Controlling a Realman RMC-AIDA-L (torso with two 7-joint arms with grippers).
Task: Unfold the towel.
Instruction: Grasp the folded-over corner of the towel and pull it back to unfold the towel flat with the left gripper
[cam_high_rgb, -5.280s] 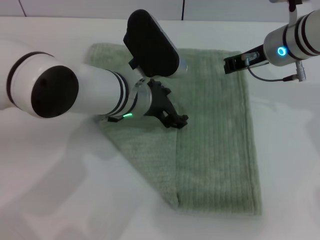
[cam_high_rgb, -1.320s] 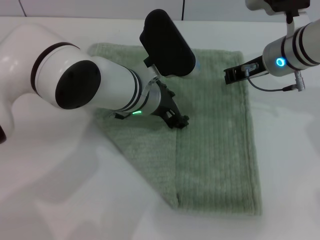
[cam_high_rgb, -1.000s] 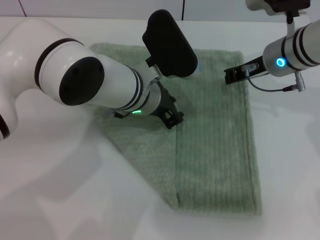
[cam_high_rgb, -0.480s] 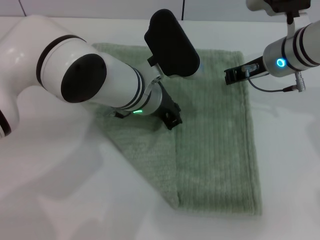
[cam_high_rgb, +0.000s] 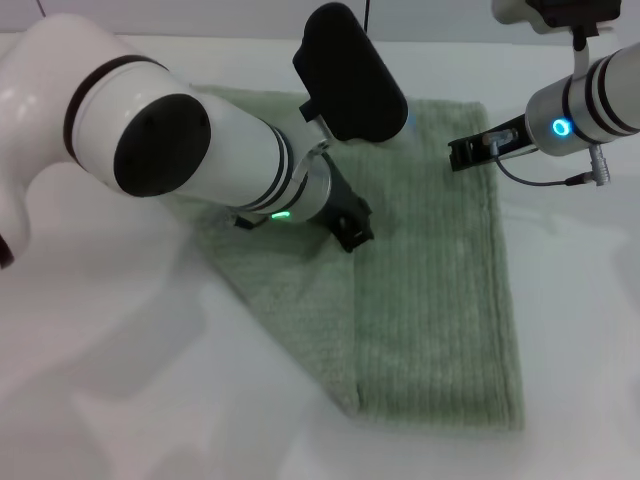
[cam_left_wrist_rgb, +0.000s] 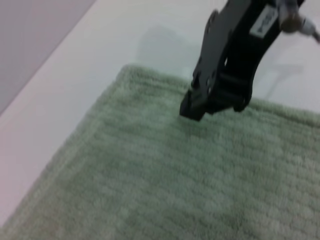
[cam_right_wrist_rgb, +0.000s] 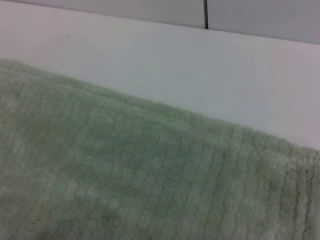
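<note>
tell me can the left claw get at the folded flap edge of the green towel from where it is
Probably yes: the left claw sits right at the fold edge on the pale sage-green terry towel, and nothing lies between them.

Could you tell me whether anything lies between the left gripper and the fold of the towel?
Nothing visible does. The left gripper is right at the towel, by the edge of its folded flap. The right gripper is at the far right corner.

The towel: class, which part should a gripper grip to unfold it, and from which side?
Probably the folded flap's free edge on the towel, approached from the robot's right. That edge lies raised over the lower layer; the left gripper is already at it.
</note>
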